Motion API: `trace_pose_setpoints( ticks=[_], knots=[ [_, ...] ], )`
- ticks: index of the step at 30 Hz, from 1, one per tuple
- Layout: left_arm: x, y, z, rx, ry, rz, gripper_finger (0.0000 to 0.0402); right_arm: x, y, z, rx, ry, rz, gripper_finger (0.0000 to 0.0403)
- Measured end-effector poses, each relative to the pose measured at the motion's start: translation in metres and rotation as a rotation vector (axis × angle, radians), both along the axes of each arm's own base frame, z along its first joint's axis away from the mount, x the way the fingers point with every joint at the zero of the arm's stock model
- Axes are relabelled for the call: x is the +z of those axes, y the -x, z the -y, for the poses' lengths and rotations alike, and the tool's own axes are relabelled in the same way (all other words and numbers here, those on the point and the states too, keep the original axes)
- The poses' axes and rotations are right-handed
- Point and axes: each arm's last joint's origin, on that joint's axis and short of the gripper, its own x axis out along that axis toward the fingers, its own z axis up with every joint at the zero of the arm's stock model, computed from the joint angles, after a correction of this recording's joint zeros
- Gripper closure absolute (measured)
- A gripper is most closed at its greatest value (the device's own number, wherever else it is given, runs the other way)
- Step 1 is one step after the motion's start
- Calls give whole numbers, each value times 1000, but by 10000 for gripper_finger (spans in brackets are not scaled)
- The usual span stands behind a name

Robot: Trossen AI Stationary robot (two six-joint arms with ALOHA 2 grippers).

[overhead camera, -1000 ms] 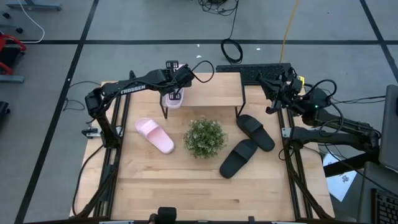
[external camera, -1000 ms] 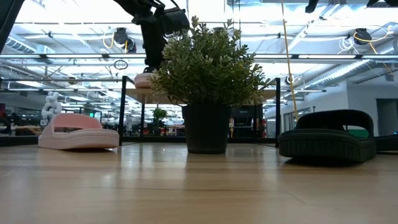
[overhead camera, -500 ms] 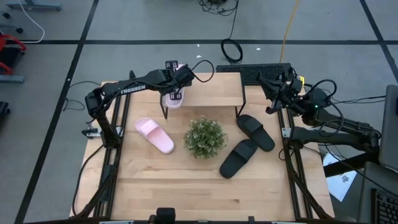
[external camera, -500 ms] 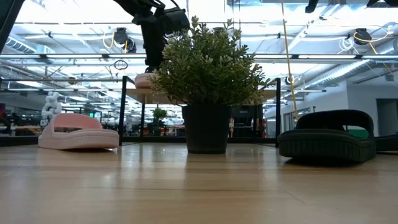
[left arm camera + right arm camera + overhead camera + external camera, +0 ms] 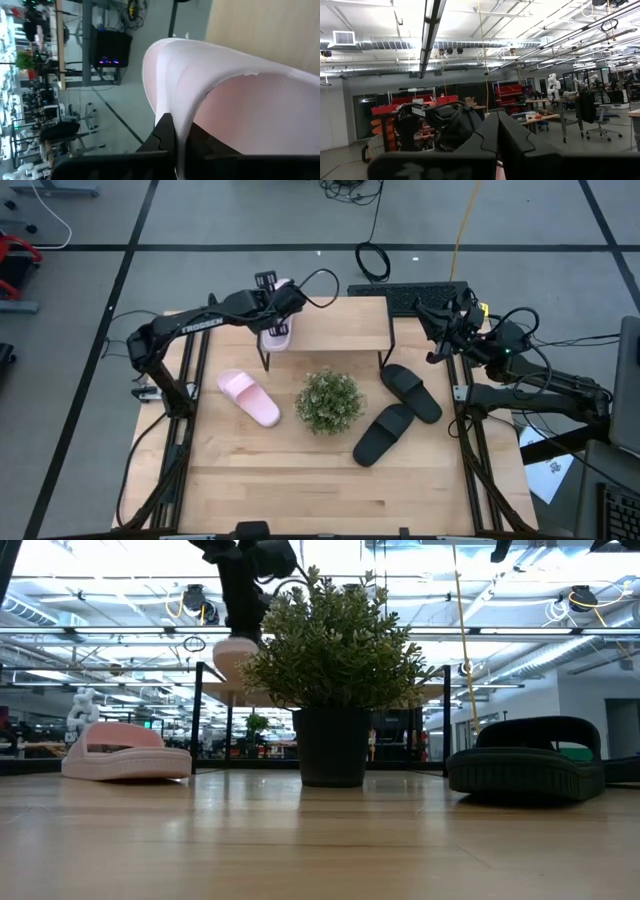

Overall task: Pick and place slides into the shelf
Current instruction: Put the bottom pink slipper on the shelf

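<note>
We're seeing the left gripper [image 5: 276, 313] pinching a pink slide [image 5: 279, 330] by its strap, hanging over the shelf's [image 5: 340, 325] left end. The low view is showing it [image 5: 236, 654] clear above the plank, while the right gripper [image 5: 497, 131] is sitting closed high above the table's back right corner.

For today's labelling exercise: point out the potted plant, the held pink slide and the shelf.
potted plant [image 5: 329, 401]: high view, foliage centre.
held pink slide [image 5: 225, 95]: left wrist view, strap.
shelf [image 5: 340, 326]: high view, bare plank top.

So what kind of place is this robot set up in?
Probably a robotics lab or workshop: an open ceiling with exposed ducts, red storage bins along the back, and workbenches with office chairs beyond the table.
</note>
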Motion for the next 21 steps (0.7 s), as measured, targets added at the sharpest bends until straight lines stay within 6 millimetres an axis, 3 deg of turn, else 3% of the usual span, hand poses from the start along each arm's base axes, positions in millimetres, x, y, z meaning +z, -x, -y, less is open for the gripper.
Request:
trace_pose_setpoints(
  ticks=[6,21],
  knots=[
    [7,2,6,-5,-17,22,401,1,0,0,-1,2,6,403],
    [4,-4,13,71,-43,96,401,3,1,0,-2,9,28,403]
  ],
)
